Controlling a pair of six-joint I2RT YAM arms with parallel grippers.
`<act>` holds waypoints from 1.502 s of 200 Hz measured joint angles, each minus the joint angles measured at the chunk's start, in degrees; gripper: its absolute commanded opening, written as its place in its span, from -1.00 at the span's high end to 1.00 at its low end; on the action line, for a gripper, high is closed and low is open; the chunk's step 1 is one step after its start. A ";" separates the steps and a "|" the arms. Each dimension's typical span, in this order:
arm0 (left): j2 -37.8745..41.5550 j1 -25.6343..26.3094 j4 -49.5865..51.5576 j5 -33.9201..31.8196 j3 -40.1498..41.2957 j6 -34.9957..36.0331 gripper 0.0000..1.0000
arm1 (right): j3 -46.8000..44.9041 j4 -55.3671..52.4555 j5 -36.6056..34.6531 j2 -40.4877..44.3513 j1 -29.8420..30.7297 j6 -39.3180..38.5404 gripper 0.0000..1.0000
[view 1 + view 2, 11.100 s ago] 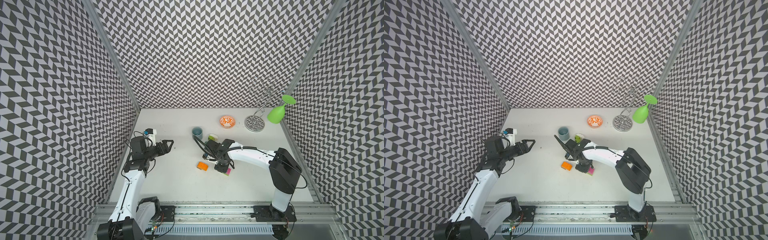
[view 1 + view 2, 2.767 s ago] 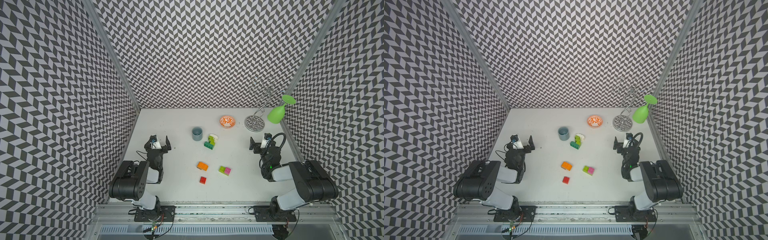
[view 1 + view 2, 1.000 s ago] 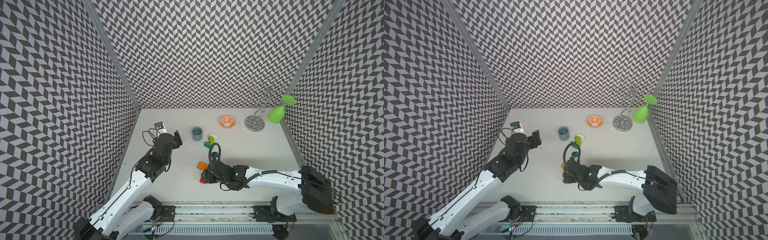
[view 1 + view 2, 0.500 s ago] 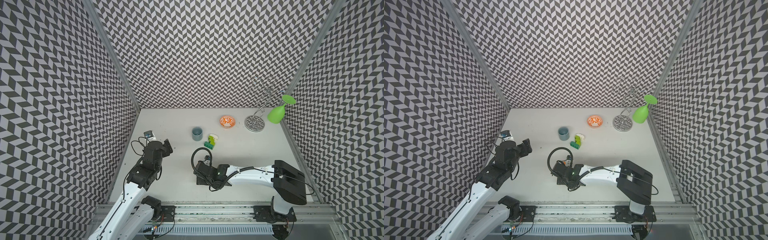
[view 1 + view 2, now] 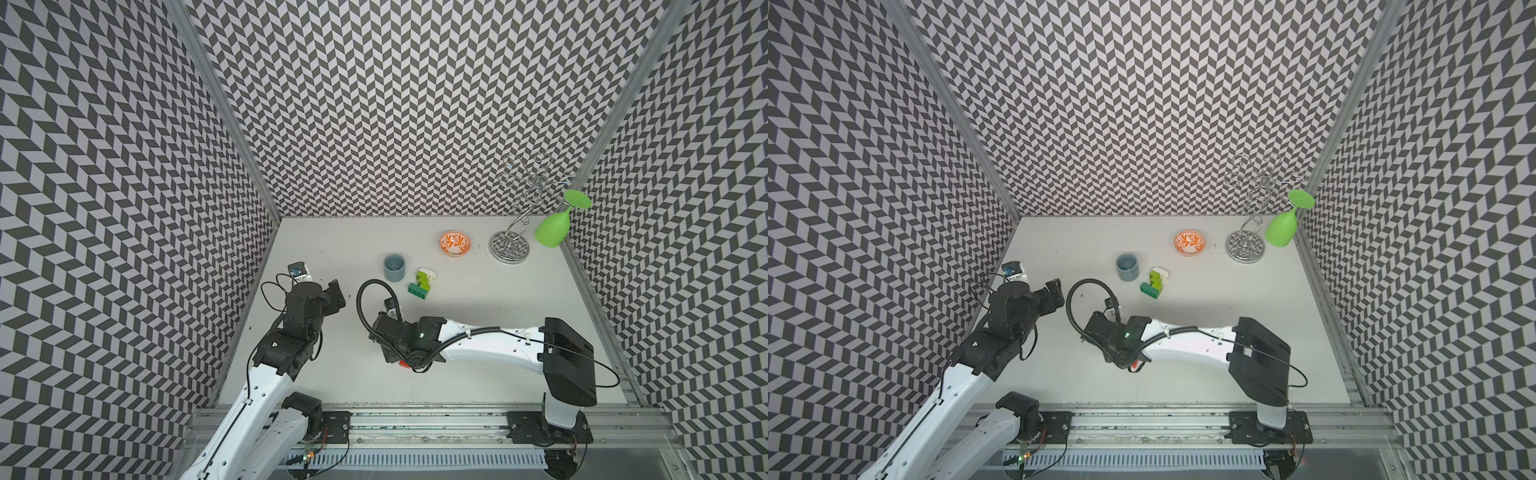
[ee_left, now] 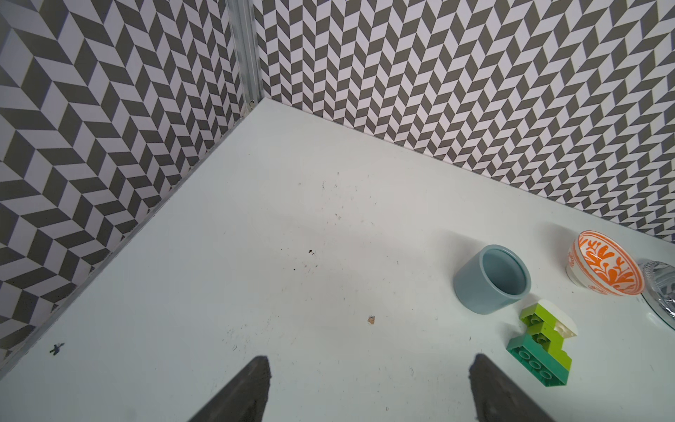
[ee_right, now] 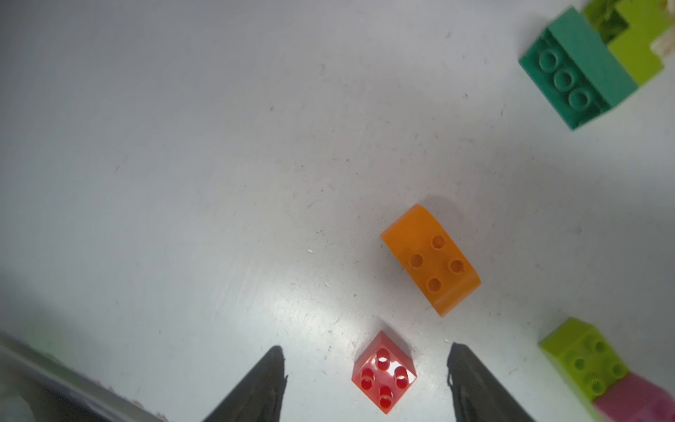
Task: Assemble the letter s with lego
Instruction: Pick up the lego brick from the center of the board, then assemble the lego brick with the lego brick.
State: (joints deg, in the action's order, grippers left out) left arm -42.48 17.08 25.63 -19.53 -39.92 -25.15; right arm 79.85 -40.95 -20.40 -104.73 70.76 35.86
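Red lego brick [image 7: 383, 372] sits low in the frame, inside the wide-spread right end effector [image 7: 365, 349], touching neither finger.
Left end effector [image 6: 369, 360] gapes wide over the counter [image 6: 292, 255].

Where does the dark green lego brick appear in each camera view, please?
Top view: dark green brick mid-table, near the grey-blue cup.
Top view: the brick likewise mid-table, near the cup.
Left wrist: the brick close beside the cup.
Right wrist: the brick at the frame edge, beyond the orange brick.
Shared landmark: the lime green brick joined to it, seen in all four.
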 measured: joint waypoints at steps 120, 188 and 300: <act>0.39 -2.21 -1.60 4.15 0.79 0.02 -0.77 | -2.49 4.48 11.76 -0.63 -14.05 -46.31 -0.44; 0.39 -2.89 -1.62 5.38 0.92 0.04 -0.77 | -0.48 4.55 18.62 -7.02 -14.51 -50.10 -0.22; 0.42 -3.28 -1.64 5.73 0.92 0.07 -0.77 | 0.35 -0.68 22.40 -3.39 -15.65 -49.99 0.65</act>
State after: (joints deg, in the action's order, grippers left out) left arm -42.06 13.80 23.99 -13.80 -39.00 -25.08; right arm 80.20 -41.63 2.00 -108.12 55.11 -14.13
